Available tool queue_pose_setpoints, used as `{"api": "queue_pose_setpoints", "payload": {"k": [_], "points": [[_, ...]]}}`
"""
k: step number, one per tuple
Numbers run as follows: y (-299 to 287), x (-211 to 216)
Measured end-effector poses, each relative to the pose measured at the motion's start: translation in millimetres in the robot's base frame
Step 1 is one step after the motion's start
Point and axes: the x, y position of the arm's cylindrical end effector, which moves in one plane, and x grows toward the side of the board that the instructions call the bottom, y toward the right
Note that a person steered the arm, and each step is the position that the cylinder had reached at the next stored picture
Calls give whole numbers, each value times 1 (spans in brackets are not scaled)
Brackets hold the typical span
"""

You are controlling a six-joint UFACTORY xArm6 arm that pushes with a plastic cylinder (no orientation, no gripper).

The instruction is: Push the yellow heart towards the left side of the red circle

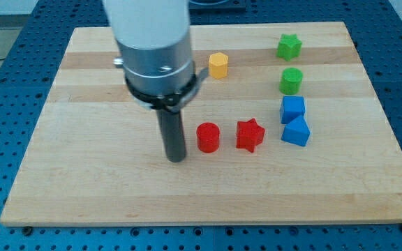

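Note:
The red circle (pixel 208 137) stands near the middle of the wooden board (pixel 82 174). My tip (pixel 177 159) rests on the board just to its left and slightly lower in the view, with a small gap between them. The only yellow block (pixel 218 65) I see sits near the view's top, right of the arm; its shape looks more hexagonal than heart-like. No clearly heart-shaped yellow block shows. The arm's wide grey body (pixel 152 49) hides part of the board at the upper middle.
A red star (pixel 250 134) sits just right of the red circle. On the right are a green star (pixel 289 46), a green circle (pixel 291 81), a blue cube (pixel 292 109) and another blue block (pixel 296 131) below it.

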Motion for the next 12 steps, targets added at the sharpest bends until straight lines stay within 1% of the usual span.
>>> {"api": "queue_pose_setpoints", "payload": {"k": [1,2,3,4,5,6,7,8,9,10,11,12], "points": [[26,12],[33,-6],[1,12],[-65,-21],[-17,-91],[-2,-161],[-92,-182],[-93,-132],[-102,-137],[-166,-160],[-175,-115],[-131,-127]]}}
